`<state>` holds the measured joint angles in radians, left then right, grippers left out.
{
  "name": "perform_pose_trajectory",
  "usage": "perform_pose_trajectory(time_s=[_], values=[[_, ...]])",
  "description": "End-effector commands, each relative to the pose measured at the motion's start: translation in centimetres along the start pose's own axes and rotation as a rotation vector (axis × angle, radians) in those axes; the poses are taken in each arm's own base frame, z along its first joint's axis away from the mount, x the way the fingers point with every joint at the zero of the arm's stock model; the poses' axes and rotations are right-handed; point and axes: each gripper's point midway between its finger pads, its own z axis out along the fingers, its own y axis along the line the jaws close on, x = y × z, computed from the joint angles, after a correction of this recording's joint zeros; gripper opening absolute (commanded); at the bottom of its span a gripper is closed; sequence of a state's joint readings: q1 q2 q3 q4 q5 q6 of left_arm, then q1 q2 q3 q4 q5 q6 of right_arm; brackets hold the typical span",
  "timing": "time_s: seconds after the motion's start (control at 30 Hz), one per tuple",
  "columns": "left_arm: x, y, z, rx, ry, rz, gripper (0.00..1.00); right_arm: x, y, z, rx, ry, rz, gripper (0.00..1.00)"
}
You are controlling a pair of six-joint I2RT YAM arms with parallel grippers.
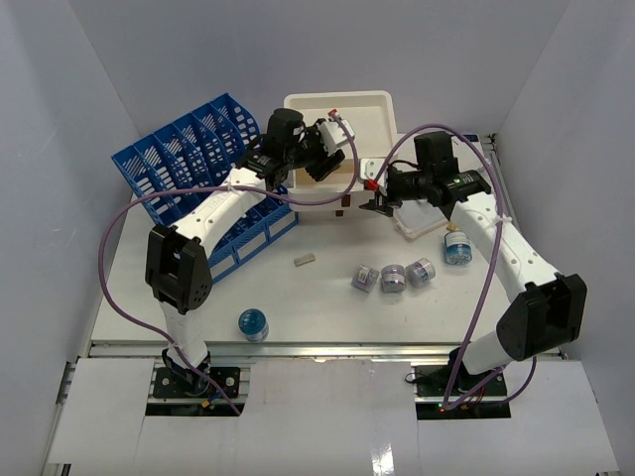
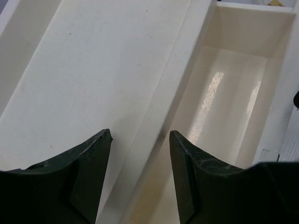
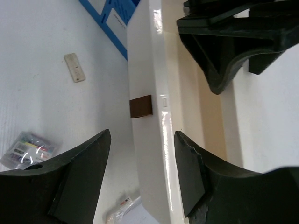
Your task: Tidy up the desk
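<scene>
The white desk [image 1: 327,307] carries a cream box [image 1: 337,102] at the back, with its hinged lid standing open. My left gripper [image 1: 322,161] hovers open over that box; in its wrist view the fingers [image 2: 140,133] stand either side of the wall [image 2: 173,93] between the box's open lid and the empty box cavity [image 2: 229,98], holding nothing. My right gripper [image 1: 379,203] is open and straddles the box's front panel [image 3: 149,93], just below its brown handle [image 3: 140,106]. One finger [image 3: 196,172] is inside the box and the other [image 3: 84,168] outside, with a gap beside it.
A blue file rack [image 1: 203,174] stands at the back left. Loose on the desk are a small tan eraser [image 1: 305,260], three little rolls [image 1: 393,278], a blue-lidded jar [image 1: 457,248], another jar [image 1: 253,323] and a clear box [image 1: 422,220].
</scene>
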<state>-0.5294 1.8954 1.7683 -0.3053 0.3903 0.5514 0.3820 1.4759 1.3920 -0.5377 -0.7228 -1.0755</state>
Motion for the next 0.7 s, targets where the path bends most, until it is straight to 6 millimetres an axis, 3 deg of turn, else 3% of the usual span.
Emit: perform_pose_trajectory(time_s=[0.0,0.3,0.67], values=[[-1.2,0.7,-0.5,-0.002,-0.04,-0.009,0.64,-2.0,-3.5,-0.6,0.113,-0.02,-0.046,0.65],[-1.0,1.1,-0.9,0.004,-0.063,-0.047,0.64,0.0,-4.4,1.0,0.094,0.02,-0.031,0.65],[-0.3,1.4,-1.0,0.017,-0.086,-0.106,0.63,1.7,-2.7,2.6,-0.016,0.03,0.005,0.56]])
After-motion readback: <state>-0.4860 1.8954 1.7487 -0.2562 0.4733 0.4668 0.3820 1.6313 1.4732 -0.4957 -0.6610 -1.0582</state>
